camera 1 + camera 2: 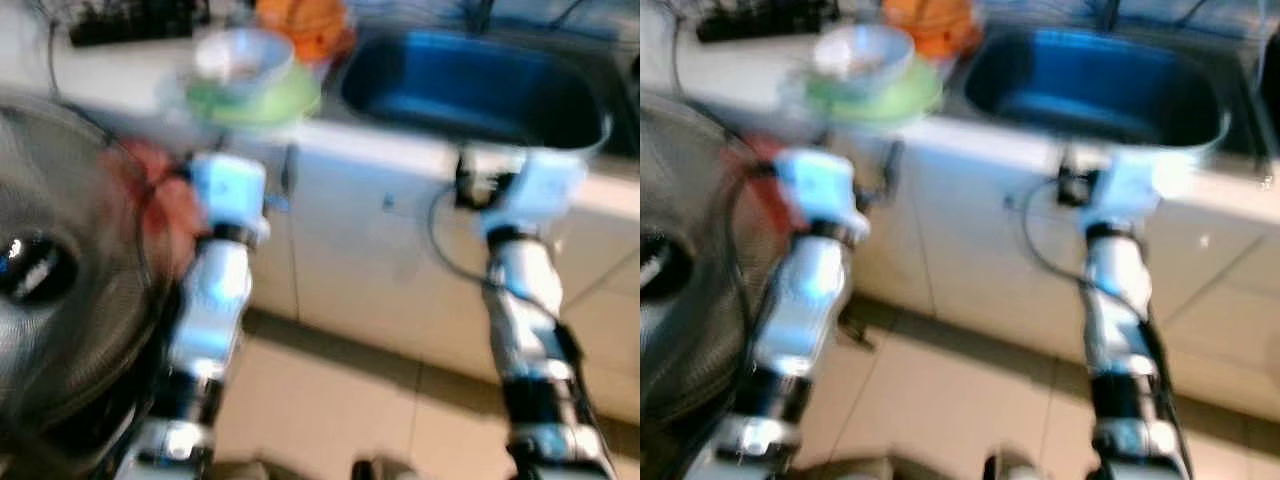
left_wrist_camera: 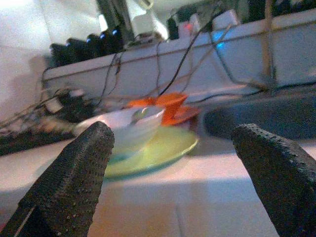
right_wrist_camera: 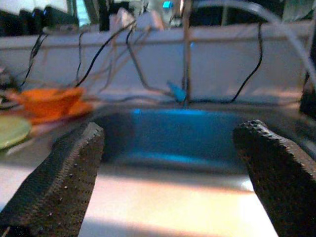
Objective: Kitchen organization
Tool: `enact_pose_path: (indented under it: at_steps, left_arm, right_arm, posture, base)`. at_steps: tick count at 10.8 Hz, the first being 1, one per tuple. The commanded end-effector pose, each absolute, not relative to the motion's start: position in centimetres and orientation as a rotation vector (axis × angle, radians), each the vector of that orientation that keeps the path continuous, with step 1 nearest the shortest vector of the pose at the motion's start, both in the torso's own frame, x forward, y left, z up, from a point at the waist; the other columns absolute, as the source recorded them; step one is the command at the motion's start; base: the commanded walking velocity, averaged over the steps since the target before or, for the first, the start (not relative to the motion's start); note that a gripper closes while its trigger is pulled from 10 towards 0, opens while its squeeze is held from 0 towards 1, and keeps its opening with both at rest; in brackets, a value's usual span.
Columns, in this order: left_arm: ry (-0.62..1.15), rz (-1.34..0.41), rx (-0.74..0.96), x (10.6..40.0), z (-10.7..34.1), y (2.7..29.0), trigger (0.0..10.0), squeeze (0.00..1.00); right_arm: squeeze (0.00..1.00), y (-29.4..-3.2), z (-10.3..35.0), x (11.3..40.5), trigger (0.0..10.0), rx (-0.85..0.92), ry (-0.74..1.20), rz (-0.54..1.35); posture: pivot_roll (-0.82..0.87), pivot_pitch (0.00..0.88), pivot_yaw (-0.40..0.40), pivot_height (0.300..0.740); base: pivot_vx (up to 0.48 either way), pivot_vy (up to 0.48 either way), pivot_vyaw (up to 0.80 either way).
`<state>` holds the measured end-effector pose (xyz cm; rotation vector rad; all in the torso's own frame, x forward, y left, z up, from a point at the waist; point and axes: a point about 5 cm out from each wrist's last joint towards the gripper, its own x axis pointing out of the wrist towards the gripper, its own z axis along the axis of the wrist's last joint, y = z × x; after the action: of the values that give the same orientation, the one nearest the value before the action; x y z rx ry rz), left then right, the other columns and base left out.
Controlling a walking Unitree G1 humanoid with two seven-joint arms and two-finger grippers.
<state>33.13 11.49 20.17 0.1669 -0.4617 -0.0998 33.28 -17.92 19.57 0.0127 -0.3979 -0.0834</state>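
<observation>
A: Head views are blurred. Both silver arms reach toward the white desk (image 1: pixel 400 150). Where's the left gripper (image 2: pixel 173 182)?

B: At the desk's front edge, facing the pale round bowl (image 2: pixel 129 124) that sits on the light-green round plate (image 2: pixel 163 150). Its black textured fingers (image 2: pixel 74 180) stand wide apart, nothing between them.

A: And the right gripper (image 3: pixel 170 180)?

B: Also at the desk edge, facing the blue-lit metal sink basin (image 3: pixel 173 133). Fingers (image 3: pixel 61 180) wide apart, holding nothing.

A: Other dishes?

B: An orange cup on an orange saucer (image 2: pixel 170 106) just behind the green plate, beside the sink. Black cables (image 2: pixel 173 64) trail over the back wall.

A: Off the desk?

B: A dark wire-grille fan (image 1: pixel 55 270) on the robot's left, a reddish blurred thing (image 1: pixel 160 200) next to it, can't tell what. White cabinet doors (image 1: pixel 370 260) under the desk, beige tiled floor (image 1: pixel 330 420) below.
</observation>
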Motion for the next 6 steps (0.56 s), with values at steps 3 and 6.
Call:
enact_pose_path:
  at_steps: [3,6]
  left_arm:
    - [-0.463,-0.074,0.18,33.15,20.31,12.43,10.0,0.0]
    - [-0.461,-0.078,0.181,33.14,20.27,12.41,10.0,0.0]
  right_arm:
    - [0.0,-17.13,20.01,33.35,10.0,0.035,-0.414,-0.064]
    - [0.0,-16.95,19.94,33.33,10.0,0.039,-0.415,-0.057]
  posture:
    - [0.02,0.153,0.006,0.74]
    - [0.02,0.151,0.006,0.74]
  base:
    - [0.322,0.0,-0.14]
    - [0.321,0.0,0.0]
